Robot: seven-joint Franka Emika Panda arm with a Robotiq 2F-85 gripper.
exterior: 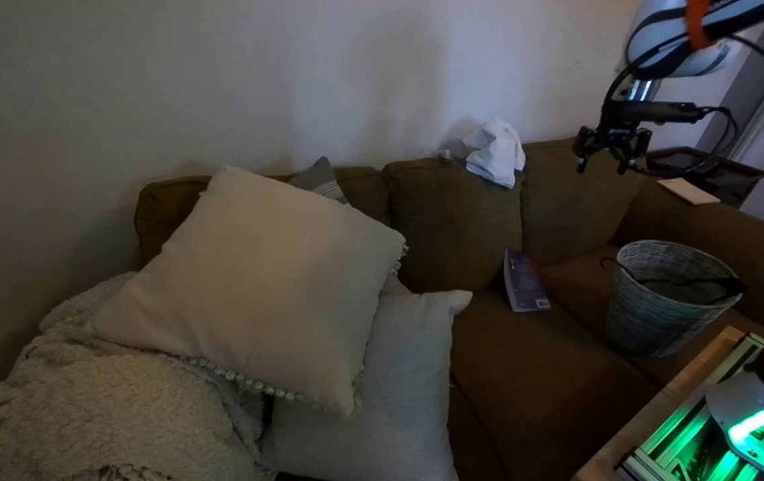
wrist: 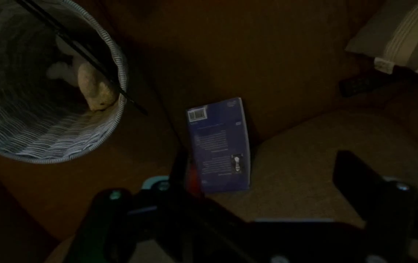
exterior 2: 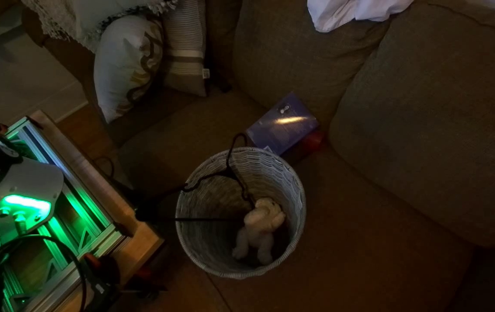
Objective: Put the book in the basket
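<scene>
We find the book (exterior: 525, 284) on the sofa (exterior: 508, 361), at the seat's back edge, tilted with its upper end against a cushion (exterior: 455, 220). Something red (exterior 2: 314, 141) shows just beside it; we cannot tell what. The basket (exterior: 649, 321) stands upright on the seat, near a corner of the table (exterior 2: 143, 242). Inside it we see a toy (exterior 2: 260, 223), and a hanger (exterior 2: 230, 173) lies across the rim, its hook poking past the edge on the book's side. Our gripper (exterior: 602, 164) hangs above the sofa, fingers (wrist: 353, 182) well apart, and the wrist view shows the book well beyond their tips. In both exterior views a cloth (exterior: 496, 153) drapes over the sofa's top edge; pillows (exterior: 275, 280) crowd the end away from the basket.
</scene>
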